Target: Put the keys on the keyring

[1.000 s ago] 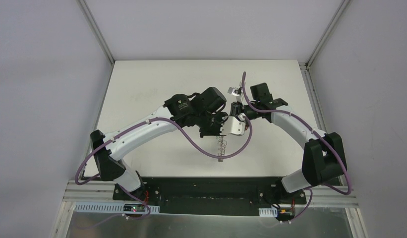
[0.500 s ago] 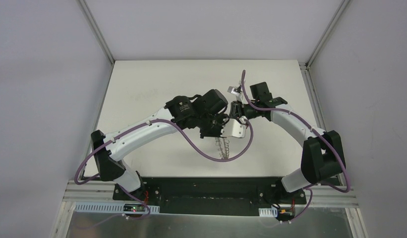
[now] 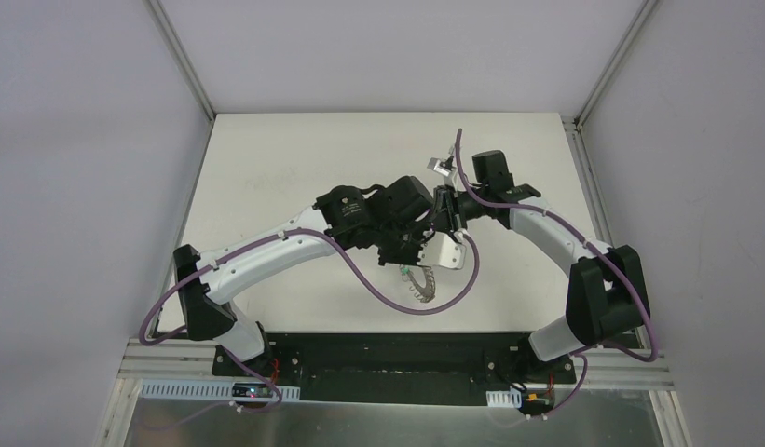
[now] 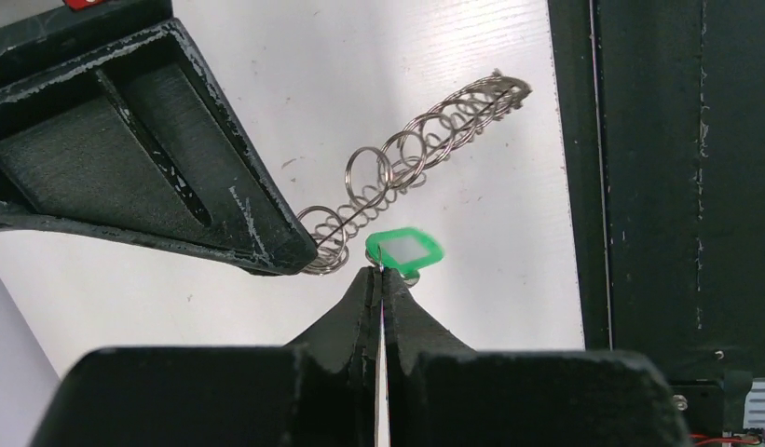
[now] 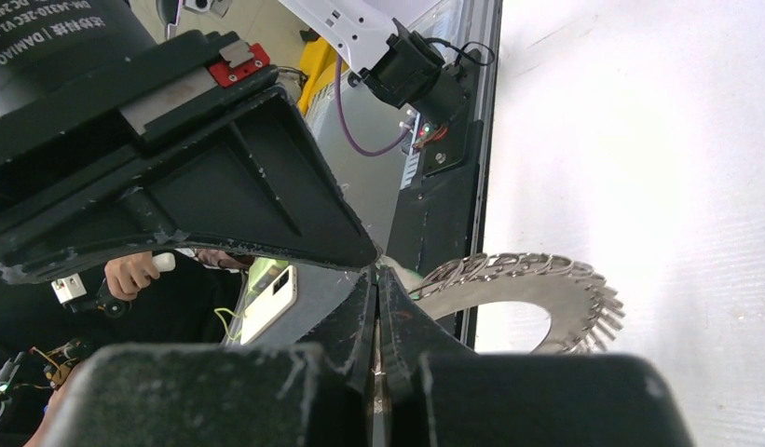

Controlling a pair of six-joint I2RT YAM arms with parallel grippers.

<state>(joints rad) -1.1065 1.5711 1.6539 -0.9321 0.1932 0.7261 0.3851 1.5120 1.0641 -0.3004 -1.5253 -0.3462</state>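
Observation:
The keyring [image 5: 555,300] is a flat grey ring fringed with wire loops. It hangs in the air between both arms, and in the left wrist view it shows edge-on [image 4: 411,158]. My right gripper [image 5: 376,272] is shut on its near edge. My left gripper [image 4: 378,272] is shut on the key [image 4: 403,250], whose green head sticks out past the fingertips, right beside the ring's loops. In the top view the ring [image 3: 422,285] hangs below the two meeting grippers, with the green key [image 3: 408,272] at its top.
The white table [image 3: 266,149] lies beneath. Its black front rail [image 4: 658,186] runs along the table's edge. The left arm's purple cable [image 3: 378,284] loops beside the ring. The two grippers touch or nearly touch at mid-table.
The grippers have stayed close together. The ring has turned from hanging edge-on to tilted, showing its loops. The green key head now shows at the ring's top.

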